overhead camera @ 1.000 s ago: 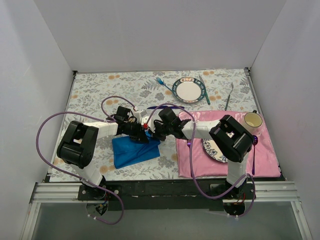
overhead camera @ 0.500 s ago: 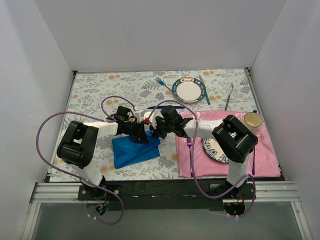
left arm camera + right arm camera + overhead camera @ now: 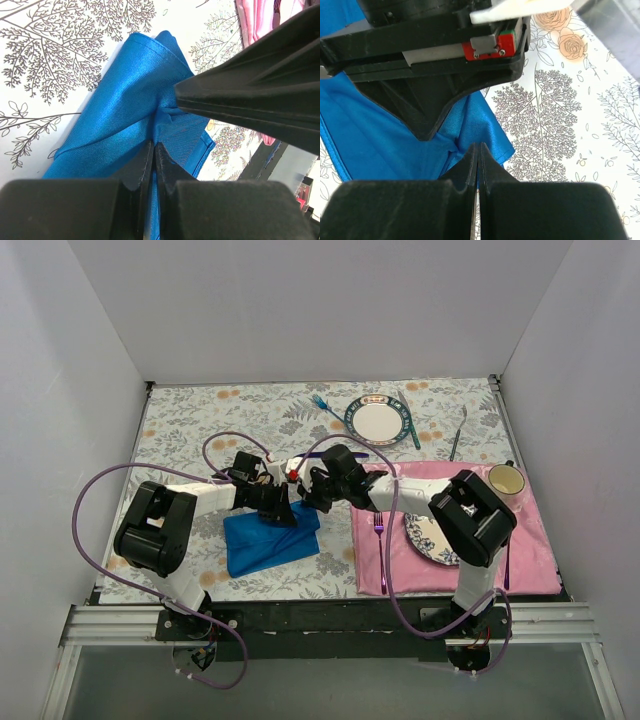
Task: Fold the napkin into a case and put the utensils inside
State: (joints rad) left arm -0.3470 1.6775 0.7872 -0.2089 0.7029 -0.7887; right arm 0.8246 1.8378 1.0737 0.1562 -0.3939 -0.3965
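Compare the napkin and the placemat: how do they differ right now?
The napkin is plain blue, the placemat pink. The napkin is folded small; the placemat lies spread flat. Only the left gripper pinches the napkin; the placemat bears a plate and cup. Both are cloths on the table.

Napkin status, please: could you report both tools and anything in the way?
Left tool shut, pinching the blue napkin. Right tool shut, empty, above the same napkin. Folded, not yet a case. Tools crowd each other; nothing else obstructs.
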